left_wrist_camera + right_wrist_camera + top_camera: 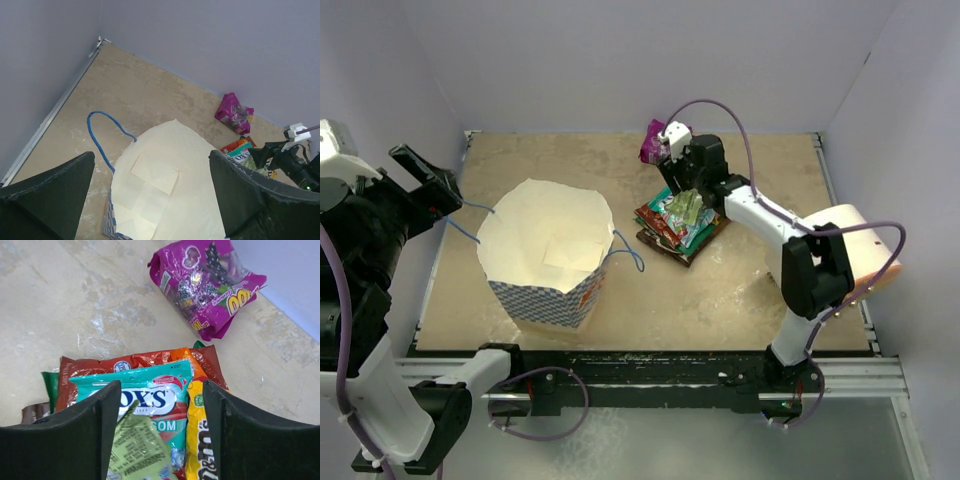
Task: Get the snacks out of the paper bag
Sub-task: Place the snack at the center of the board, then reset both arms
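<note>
The cream paper bag (545, 250) with its blue checkered band stands open at centre left, and its inside (165, 190) shows only bare paper. The snacks lie in a pile (680, 222) to its right: a teal packet (150, 395), a yellow one (197, 440), a red-orange one (125, 362) and a pale green one (137, 450) on top. A magenta packet (205, 285) lies apart, further back. My right gripper (157, 435) hangs open over the pile, with the pale green packet leaning on its left finger. My left gripper (425, 185) is open, left of the bag.
A blue string handle (100, 135) sticks out at each side of the bag. A large cream-peach cylinder (860, 250) sits at the right edge beside my right arm. Grey walls close the back and both sides.
</note>
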Robot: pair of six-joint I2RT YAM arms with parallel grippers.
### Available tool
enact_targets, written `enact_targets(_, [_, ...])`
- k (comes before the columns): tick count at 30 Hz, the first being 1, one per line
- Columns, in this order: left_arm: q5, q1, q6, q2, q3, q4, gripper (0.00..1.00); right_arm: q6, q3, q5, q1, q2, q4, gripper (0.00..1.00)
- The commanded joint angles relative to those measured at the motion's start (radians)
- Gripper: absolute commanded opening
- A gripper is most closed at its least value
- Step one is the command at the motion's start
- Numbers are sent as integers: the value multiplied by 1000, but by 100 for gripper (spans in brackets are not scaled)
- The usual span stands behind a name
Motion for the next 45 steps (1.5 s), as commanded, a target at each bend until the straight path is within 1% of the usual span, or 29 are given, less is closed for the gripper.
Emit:
enact_targets(1, [45,5,23,2,-45,82,99,74,36,-27,1,-95,-93,71])
enact_targets(6, [83,4,21,-1,-78,108,99,187,-58,-44,2,-209,-106,79])
enact_targets(7, [96,4,24,1,-80,113,99,207,-70,-50,2,-246,-115,87])
enact_targets(8, [108,4,25,3,-79,118,99,225,-78,-55,3,-274,-126,98])
enact_targets(9, [119,4,26,7,-79,120,99,257,-79,-50,3,-306,-134,100])
enact_targets(11, [142,4,26,13,-77,132,99,333,-52,-26,3,-365,-171,99])
enact_targets(15, [182,4,21,22,-86,167,99,514,99,53,3,-463,-359,100])
enact_targets(18, [214,4,11,38,-89,202,99,524,194,51,3,-543,-460,100])
enact_targets(21, [243,4,2,52,-84,237,99,553,243,121,3,-649,-508,99])
enact_targets(23, [264,4,-1,62,-66,259,99,589,284,132,3,-719,-541,100])
enact_targets(26, [296,4,4,69,-27,304,99,611,388,131,3,-772,-611,100])
enact_targets(30, [327,4,25,21,-52,423,99,637,534,142,3,-797,-715,100])
enact_targets(34, [318,4,46,-34,-90,511,99,656,620,130,3,-814,-755,99])
enact_targets(36, [311,4,61,-55,-106,546,99,681,637,112,3,-821,-767,100])
enact_targets(40, [289,4,84,-77,-115,582,99,677,648,120,3,-821,-783,100])
enact_targets(45, [269,4,94,-78,-104,564,99,677,648,130,3,-810,-781,100])
